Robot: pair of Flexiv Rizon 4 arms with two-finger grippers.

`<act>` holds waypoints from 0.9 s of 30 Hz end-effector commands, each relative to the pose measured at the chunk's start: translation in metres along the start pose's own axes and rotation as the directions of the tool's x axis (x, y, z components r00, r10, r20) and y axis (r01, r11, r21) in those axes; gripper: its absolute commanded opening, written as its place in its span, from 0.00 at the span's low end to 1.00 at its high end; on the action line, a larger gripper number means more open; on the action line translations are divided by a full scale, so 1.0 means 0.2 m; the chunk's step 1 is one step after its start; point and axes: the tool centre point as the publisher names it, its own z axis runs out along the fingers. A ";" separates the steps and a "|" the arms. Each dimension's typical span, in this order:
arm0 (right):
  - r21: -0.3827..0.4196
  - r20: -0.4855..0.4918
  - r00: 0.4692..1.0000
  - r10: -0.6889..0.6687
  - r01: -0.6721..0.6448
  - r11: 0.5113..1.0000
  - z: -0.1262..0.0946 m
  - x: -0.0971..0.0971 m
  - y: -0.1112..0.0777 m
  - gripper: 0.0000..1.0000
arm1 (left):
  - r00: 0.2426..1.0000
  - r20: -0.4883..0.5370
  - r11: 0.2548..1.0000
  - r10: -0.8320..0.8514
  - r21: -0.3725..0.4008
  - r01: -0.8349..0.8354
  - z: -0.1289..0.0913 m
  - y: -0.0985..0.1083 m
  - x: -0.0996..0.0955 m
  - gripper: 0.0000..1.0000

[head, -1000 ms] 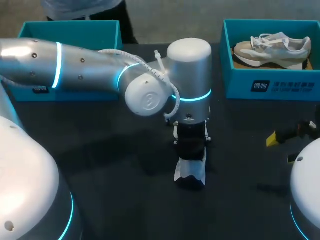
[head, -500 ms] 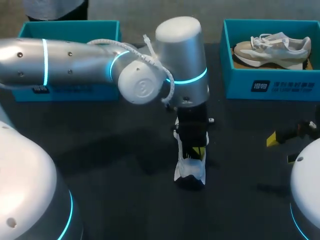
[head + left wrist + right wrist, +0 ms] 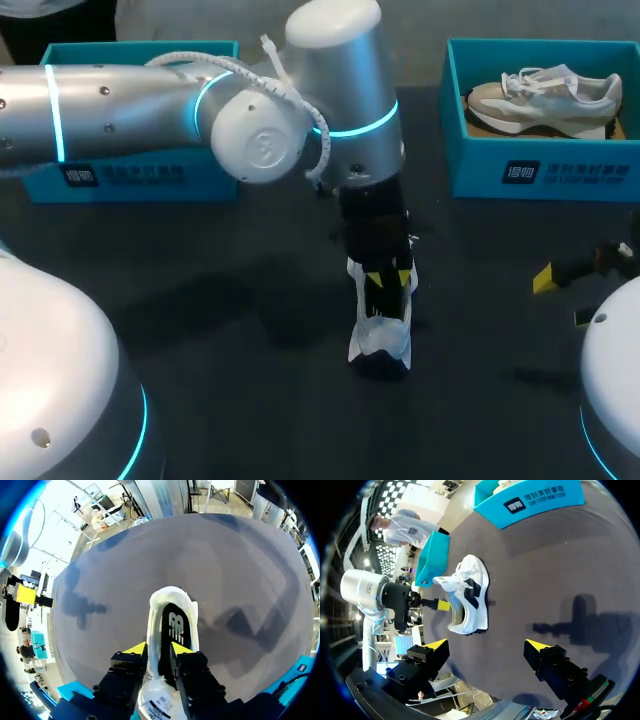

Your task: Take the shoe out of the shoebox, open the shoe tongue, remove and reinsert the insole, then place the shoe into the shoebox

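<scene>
head view had the shoe [image 3: 380, 335] on the tabletop [image 3: 250, 400], just toward 6 o'clock of centre and well apart from the shoebox [image 3: 545, 170] at 2 o'clock, which held a second shoe [image 3: 545, 95]. the left pincer [image 3: 388, 278] stood over the shoe's 12 o'clock end, its contact hard to read from there. left wrist view showed what that one hid: one finger outside the white side wall and the other inside, above the black insole [image 3: 172, 630]. the pincer therefore looked clamped on the shoe's collar wall, with the tongue [image 3: 157, 702] showing beneath it. right wrist view alone gave the shoe's side profile, and the right pincer [image 3: 486, 645] spread wide, holding nothing. i judged the shoe light and soft-walled. its padded collar or heel should take a grip best. the thin insole would likely bend, and wants pinching at its heel edge.
</scene>
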 end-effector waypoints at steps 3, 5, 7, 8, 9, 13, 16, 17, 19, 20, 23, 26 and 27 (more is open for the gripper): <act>-0.001 0.004 1.000 0.002 -0.002 1.000 0.00 0.00 -0.01 1.00 | 1.000 0.012 1.000 0.000 0.000 0.000 0.06 -0.03 0.01 0.26; -0.001 0.004 1.000 0.002 -0.002 1.000 0.00 0.00 -0.01 1.00 | 1.000 0.008 1.000 0.001 0.007 -0.001 0.09 -0.04 0.02 0.25; -0.001 0.004 1.000 0.002 -0.002 1.000 0.00 0.00 -0.01 1.00 | 1.000 0.006 1.000 0.001 0.009 -0.001 0.11 -0.04 0.02 0.13; -0.001 0.004 1.000 0.002 -0.002 1.000 0.00 0.00 -0.01 1.00 | 1.000 0.004 1.000 0.002 0.010 -0.002 0.12 -0.04 0.02 0.14; -0.001 0.004 1.000 0.002 -0.002 1.000 0.00 0.00 -0.01 1.00 | 1.000 0.002 1.000 0.001 0.011 -0.001 0.13 -0.04 0.03 0.15; -0.001 0.004 1.000 0.002 -0.002 1.000 0.00 0.00 -0.01 1.00 | 1.000 0.000 1.000 0.000 0.015 0.000 0.16 -0.02 0.03 0.17; -0.001 0.004 1.000 0.002 -0.002 1.000 0.00 0.00 -0.01 1.00 | 1.000 -0.006 1.000 0.001 0.019 -0.001 0.18 0.00 0.04 0.21; -0.001 0.004 1.000 0.002 -0.002 1.000 0.00 0.00 -0.01 1.00 | 1.000 -0.009 1.000 0.002 0.020 -0.002 0.19 0.00 0.04 0.22; -0.001 0.004 1.000 0.002 -0.002 1.000 0.00 0.00 -0.01 1.00 | 1.000 -0.011 1.000 0.003 0.020 -0.003 0.19 0.01 0.04 0.22; -0.001 0.004 1.000 0.002 -0.002 1.000 0.00 0.00 -0.01 1.00 | 1.000 -0.014 1.000 0.007 0.019 -0.007 0.20 0.02 0.04 0.20; -0.001 0.004 1.000 0.002 -0.002 1.000 0.00 0.00 -0.01 1.00 | 1.000 -0.022 1.000 0.009 0.022 -0.009 0.22 0.03 0.05 0.17; -0.001 0.004 1.000 0.002 -0.002 1.000 0.00 0.00 -0.01 1.00 | 0.999 -0.034 1.000 0.016 0.023 -0.015 0.23 0.04 0.06 0.18; -0.001 0.004 1.000 0.002 -0.002 1.000 0.00 0.00 -0.01 1.00 | 0.999 -0.037 1.000 0.017 0.024 -0.016 0.24 0.04 0.06 0.18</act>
